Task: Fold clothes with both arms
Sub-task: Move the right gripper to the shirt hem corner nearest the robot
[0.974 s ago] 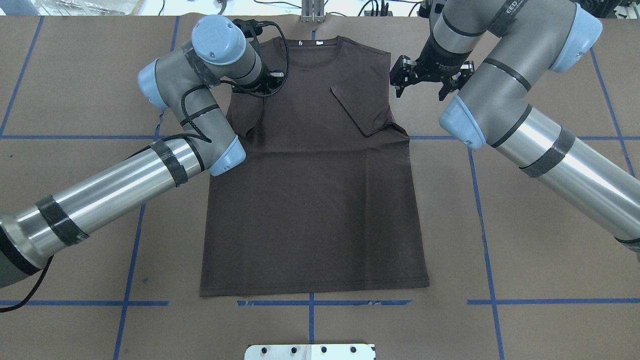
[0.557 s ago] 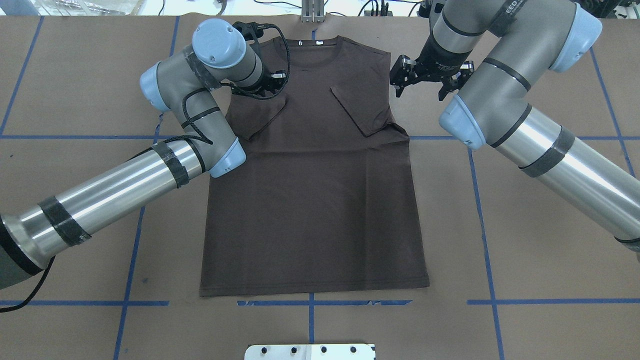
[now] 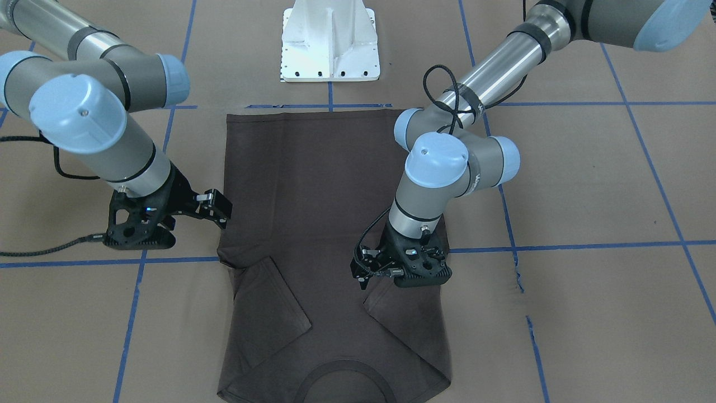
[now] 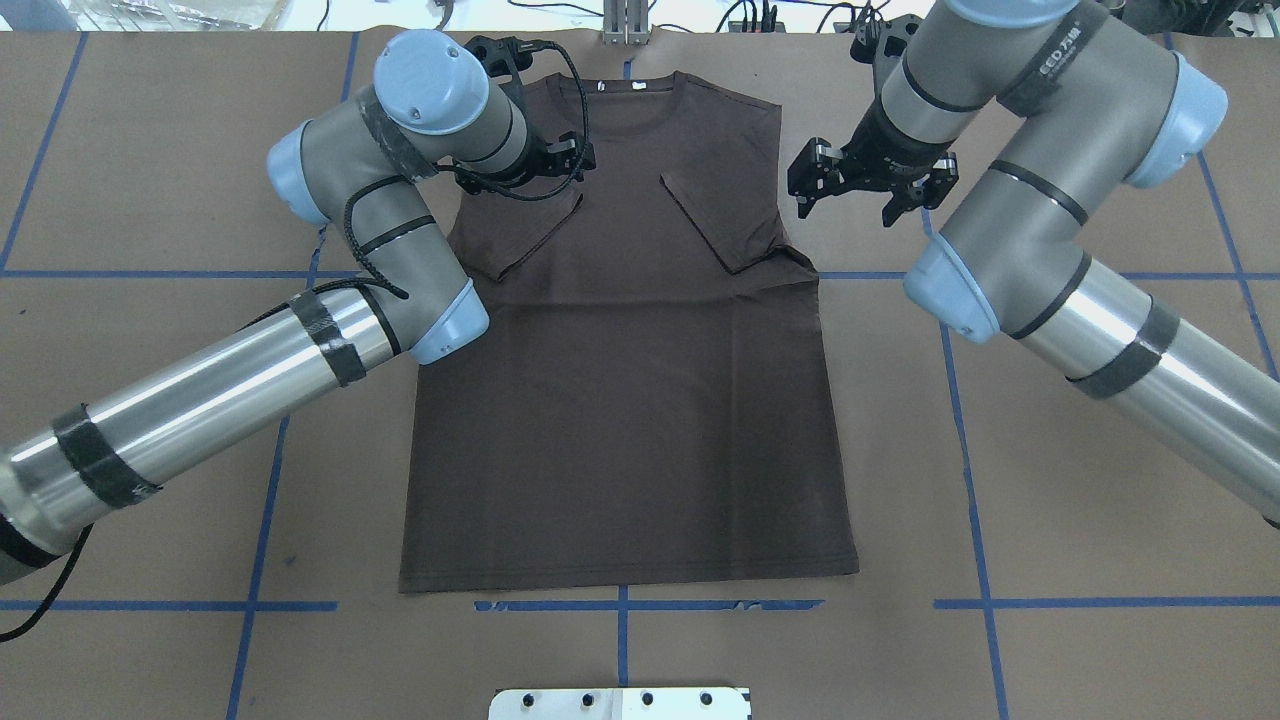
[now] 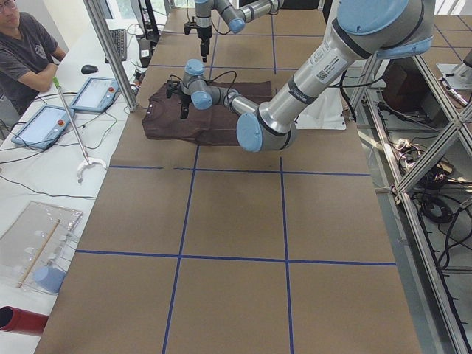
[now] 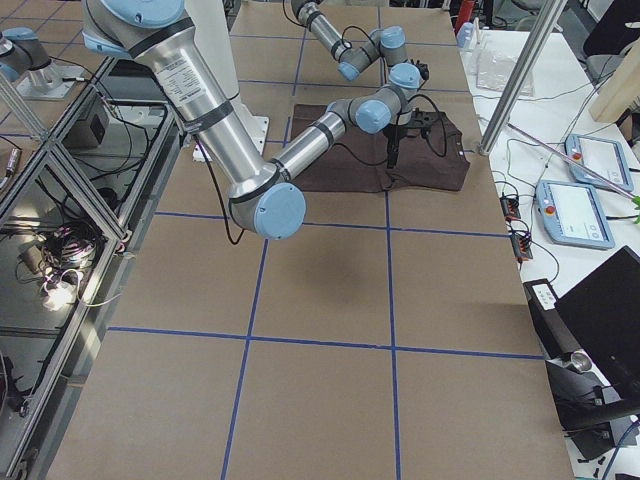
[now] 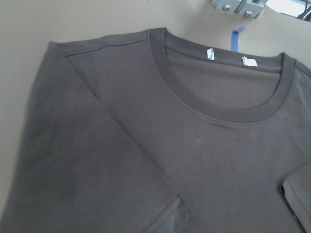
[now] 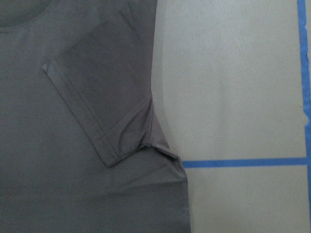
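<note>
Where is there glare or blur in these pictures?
Overhead exterior: glare streaks on the silver-grey tubular left arm and right arm. Right wrist-mounted: slightly soft; the dark brown short-sleeved T-shirt looks washed-out grey. Left wrist-mounted: sharp, top-right corner overexposed.

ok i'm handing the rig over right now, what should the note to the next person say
Left gripper: looks open, empty, above the tip of the left sleeve.
Right gripper: open, empty, over the table beside the shirt's right side.
T-shirt: flat, collar away from the robot.
Done: left sleeve and right sleeve folded in.
Left: fold the body.
</note>
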Controlling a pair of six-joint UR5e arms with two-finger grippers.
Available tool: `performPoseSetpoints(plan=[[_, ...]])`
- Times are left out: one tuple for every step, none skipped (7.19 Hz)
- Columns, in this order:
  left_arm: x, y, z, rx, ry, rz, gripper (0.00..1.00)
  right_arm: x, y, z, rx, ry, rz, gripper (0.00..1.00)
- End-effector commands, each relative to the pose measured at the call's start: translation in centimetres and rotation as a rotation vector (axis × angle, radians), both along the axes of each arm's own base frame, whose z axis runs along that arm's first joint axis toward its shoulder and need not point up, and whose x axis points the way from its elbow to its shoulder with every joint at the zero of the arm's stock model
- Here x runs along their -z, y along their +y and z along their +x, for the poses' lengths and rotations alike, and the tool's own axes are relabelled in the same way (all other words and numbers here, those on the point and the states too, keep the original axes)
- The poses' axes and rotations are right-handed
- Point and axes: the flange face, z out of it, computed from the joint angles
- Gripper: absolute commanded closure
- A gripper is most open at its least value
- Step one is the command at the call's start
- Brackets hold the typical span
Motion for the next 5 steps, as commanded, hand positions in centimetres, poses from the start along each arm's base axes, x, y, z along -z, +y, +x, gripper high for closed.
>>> performPoseSetpoints(plan=[[-1.7,6.9,-6.7,-0.077,-0.017,0.066,0.0,-0.3,9.3,-2.3,-0.084,0.014,-0.007,0.0],[-1.9,10.5,-10.4,-0.093,-0.02,0.074,0.0,-1.4,13.6,-3.2,-0.097,-0.003,-0.067,0.0],[-0.7,12.0,-11.9,-0.107,-0.038,0.082,0.0,-2.1,17.5,-3.8,-0.123,-0.034,-0.092,0.0],[-0.1,12.2,-12.2,-0.105,-0.041,0.081,0.0,-4.2,20.6,-3.6,-0.106,-0.069,-0.069,0.0],[-0.1,12.3,-12.1,-0.104,-0.043,0.083,0.0,-5.6,23.4,-4.5,-0.101,-0.067,-0.085,0.0]])
